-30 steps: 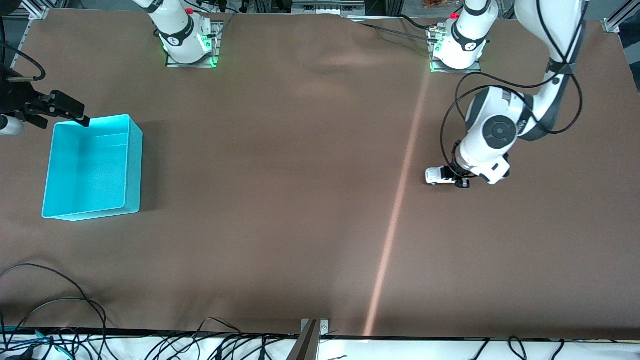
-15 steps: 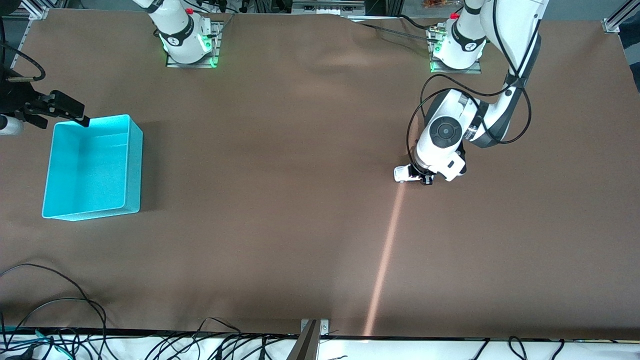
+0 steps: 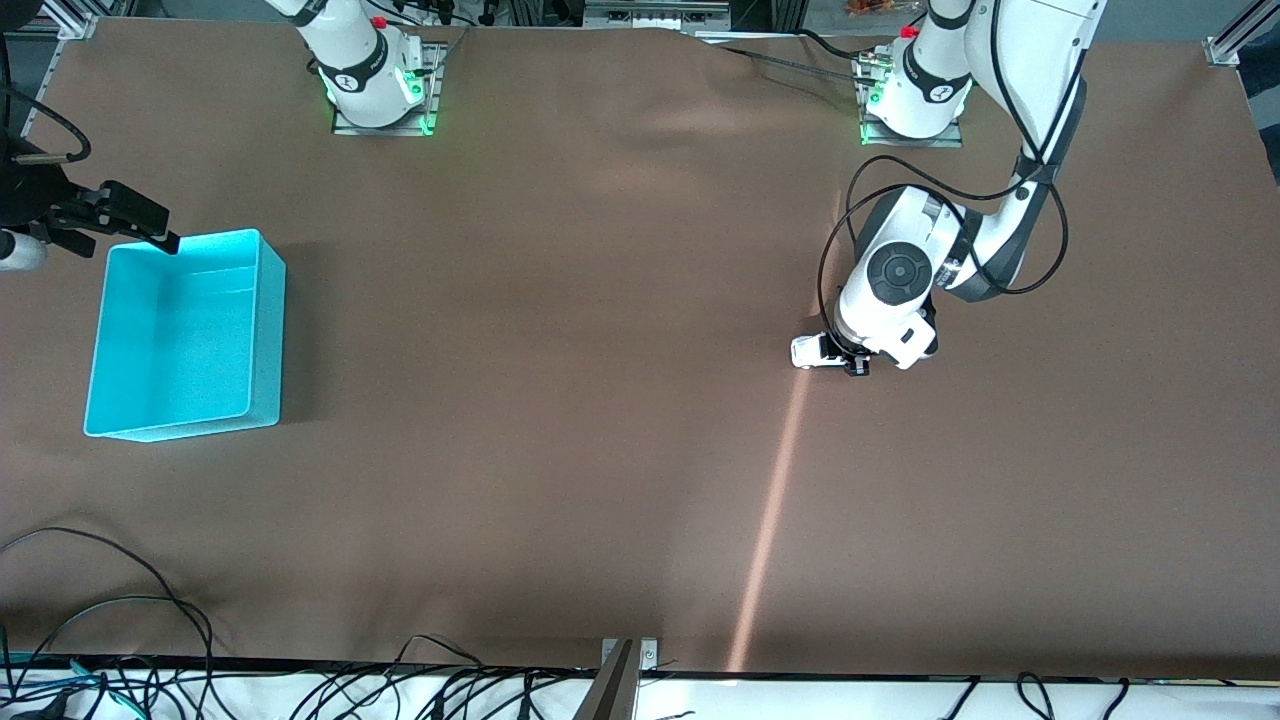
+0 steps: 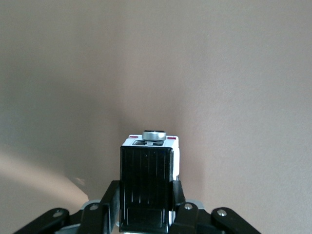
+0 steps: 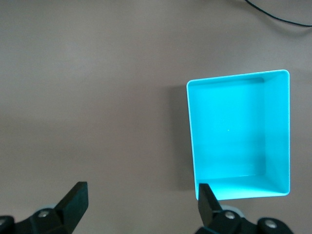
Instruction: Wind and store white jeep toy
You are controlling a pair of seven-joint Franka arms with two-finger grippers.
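Observation:
The white jeep toy [image 3: 812, 352], small with a black roof, is down at the brown table toward the left arm's end. My left gripper [image 3: 852, 362] is shut on its sides from above. In the left wrist view the jeep toy [image 4: 147, 180] fills the space between the black fingers [image 4: 110, 204], roof up, a round silver part at its end. My right gripper [image 3: 128, 222] waits open and empty over the table by a corner of the turquoise bin [image 3: 268, 330]. In the right wrist view the right gripper [image 5: 141, 202] has only bare table between its fingers.
The turquoise bin [image 5: 191, 141] holds nothing and stands at the right arm's end of the table. A pale streak of light [image 3: 770, 520] runs over the brown cloth from the jeep toward the front edge. Cables [image 3: 120, 600] lie at the front corner.
The left arm has carried the jeep along the table toward the right arm's end, then eased back a touch. The right arm and bin have not moved.

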